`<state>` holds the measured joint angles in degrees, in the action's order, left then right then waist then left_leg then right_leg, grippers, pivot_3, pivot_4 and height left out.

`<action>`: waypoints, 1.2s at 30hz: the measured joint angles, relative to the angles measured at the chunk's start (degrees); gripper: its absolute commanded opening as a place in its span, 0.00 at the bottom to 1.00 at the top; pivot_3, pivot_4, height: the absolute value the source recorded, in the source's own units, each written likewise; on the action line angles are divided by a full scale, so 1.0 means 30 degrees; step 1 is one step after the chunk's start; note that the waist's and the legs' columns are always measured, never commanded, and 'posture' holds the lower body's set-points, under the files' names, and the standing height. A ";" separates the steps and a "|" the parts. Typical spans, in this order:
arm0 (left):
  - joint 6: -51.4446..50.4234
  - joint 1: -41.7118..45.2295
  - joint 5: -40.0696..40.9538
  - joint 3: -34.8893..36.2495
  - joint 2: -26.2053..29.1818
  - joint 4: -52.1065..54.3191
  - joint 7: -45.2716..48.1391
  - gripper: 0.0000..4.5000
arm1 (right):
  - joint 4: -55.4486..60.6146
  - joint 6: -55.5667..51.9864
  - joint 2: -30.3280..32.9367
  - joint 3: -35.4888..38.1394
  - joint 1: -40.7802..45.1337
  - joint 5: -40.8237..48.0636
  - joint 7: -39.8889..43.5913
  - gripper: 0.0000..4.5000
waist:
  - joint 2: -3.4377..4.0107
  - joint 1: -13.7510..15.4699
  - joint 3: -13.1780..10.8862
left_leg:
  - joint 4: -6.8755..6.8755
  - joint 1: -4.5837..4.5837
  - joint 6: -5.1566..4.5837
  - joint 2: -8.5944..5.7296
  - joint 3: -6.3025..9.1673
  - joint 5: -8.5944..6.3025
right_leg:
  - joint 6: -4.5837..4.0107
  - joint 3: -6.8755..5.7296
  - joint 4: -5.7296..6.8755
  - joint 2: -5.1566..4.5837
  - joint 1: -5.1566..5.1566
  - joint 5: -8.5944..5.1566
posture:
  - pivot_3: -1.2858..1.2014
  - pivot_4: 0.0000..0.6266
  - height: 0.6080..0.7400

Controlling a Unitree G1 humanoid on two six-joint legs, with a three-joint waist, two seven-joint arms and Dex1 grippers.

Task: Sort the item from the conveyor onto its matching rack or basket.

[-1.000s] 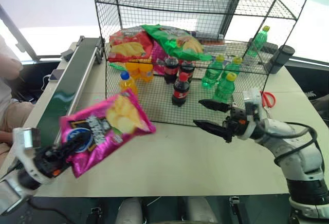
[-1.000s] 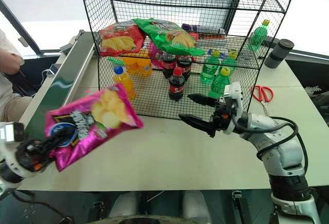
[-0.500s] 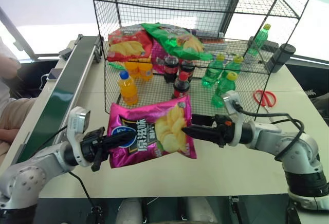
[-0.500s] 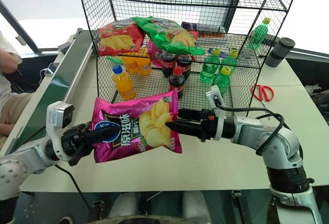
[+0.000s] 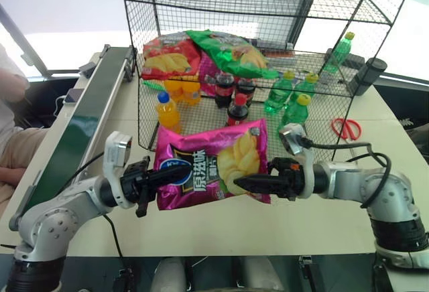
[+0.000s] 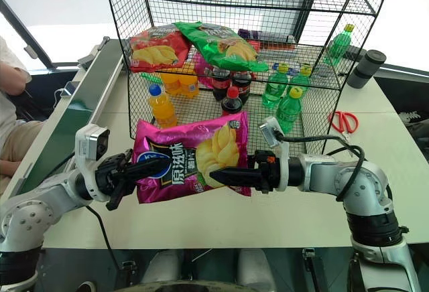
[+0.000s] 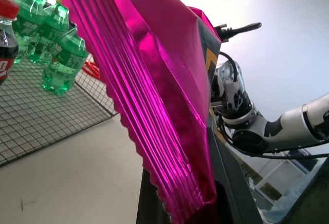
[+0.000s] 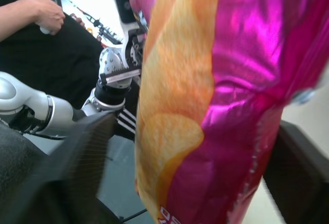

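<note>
The item, a magenta-pink snack bag [image 5: 201, 175] with a blue logo and pictured chips, hangs upright above the table in front of the rack. My left gripper [image 5: 164, 177] is shut on the bag's left edge. From the right, my right gripper [image 5: 241, 183] reaches in level, open, one finger in front of the bag's right edge and one behind; the right wrist view has the bag [image 8: 205, 106] between the two fingers. The dark green conveyor [image 5: 74, 138] runs along the table's left side. The black wire rack [image 5: 268, 11] stands behind the bag.
The rack's middle tier carries a red chip bag [image 5: 167, 57] and a green chip bag [image 5: 228, 51]; orange [image 5: 167, 112], cola [image 5: 236, 110] and green bottles [image 5: 295, 110] stand below. Red scissors [image 5: 345, 128] and a black cylinder [image 5: 371, 72] lie right. A person [image 5: 10, 104] sits left.
My left gripper carried the bag right and up, turning it upright. My right gripper swung left until its fingers straddled the bag's right edge, and they have narrowed.
</note>
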<state>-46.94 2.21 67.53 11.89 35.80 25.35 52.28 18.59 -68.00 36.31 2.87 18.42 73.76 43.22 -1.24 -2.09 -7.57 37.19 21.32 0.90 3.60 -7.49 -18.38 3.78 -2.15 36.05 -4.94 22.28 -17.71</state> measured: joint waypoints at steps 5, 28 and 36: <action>-0.0421 0.0188 0.0464 0.0021 -0.0115 -0.0124 -0.0692 0.00 | 0.0348 0.0876 -0.0089 -0.0040 -0.0275 -0.0797 0.0308 0.06 | -0.0007 0.0097 0.0002 | 0.0007 0.0002 -0.0003 0.0000 0.0003 0.0001 | 0.0043 -0.0002 -0.0001 0.0016 -0.0003 0.0023 | 0.52 0.24 0.91; 0.3689 0.0136 -0.3114 0.0465 -0.2008 -0.2032 -0.0590 0.98 | 0.2834 0.7438 -0.1862 0.9285 -0.6873 0.5112 -0.6785 0.00 | -0.0049 0.0475 0.0012 | 0.0044 0.0006 -0.0007 0.0013 0.0029 0.0024 | 0.0145 0.0007 -0.0008 0.0068 -0.0026 0.0081 | 0.52 0.24 0.91; 0.8876 0.1305 -0.8562 -0.1891 -0.2042 -0.2468 0.1717 0.98 | 0.2767 1.1626 -0.4505 0.9184 -0.4741 0.5024 -1.3014 0.00 | -0.0021 0.0485 0.0014 | 0.0039 0.0011 0.0005 0.0022 0.0017 0.0033 | 0.0159 0.0016 -0.0006 0.0099 -0.0014 0.0089 | 0.52 0.24 0.91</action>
<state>-20.31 6.13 41.85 6.22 29.68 17.94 57.42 26.89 -33.13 22.79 30.42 4.20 88.83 4.17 -1.30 -0.63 -7.53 37.31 21.35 0.92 3.67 -7.44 -18.28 4.26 -2.10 36.03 -4.65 22.24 -17.44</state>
